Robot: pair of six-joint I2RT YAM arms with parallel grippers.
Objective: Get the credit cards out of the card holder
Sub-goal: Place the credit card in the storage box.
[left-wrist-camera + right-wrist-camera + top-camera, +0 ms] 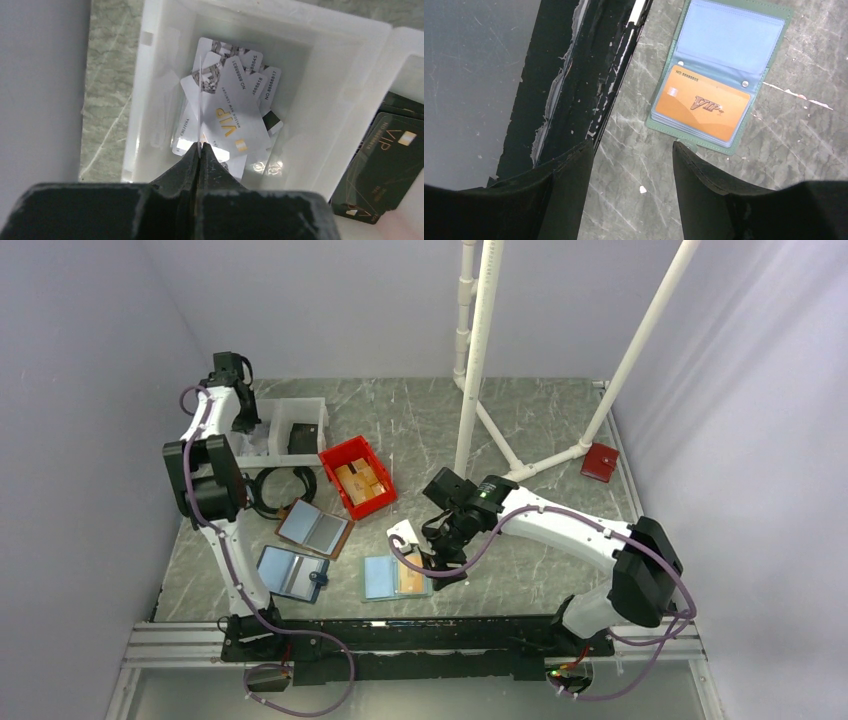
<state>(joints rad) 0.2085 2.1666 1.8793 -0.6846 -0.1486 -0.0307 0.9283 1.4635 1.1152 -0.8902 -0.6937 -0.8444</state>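
Teal-edged bifold card holder (pixel 729 37): open, orange plastic card (pixel 704 107) pocketed.
Left gripper (pixel 200 152): clamped on thin white card (pixel 199 100) above white plastic bin (pixel 325 30).
Right gripper (pixel 634 150): jaws spread.

Robot lab cell: pale walls (pixel 90 360) box in marbled bench (pixel 420 410); white pipe frame (pixel 480 350); left arm (pixel 215 480), right arm (pixel 560 525) bolted to aluminium rail (pixel 160 645).
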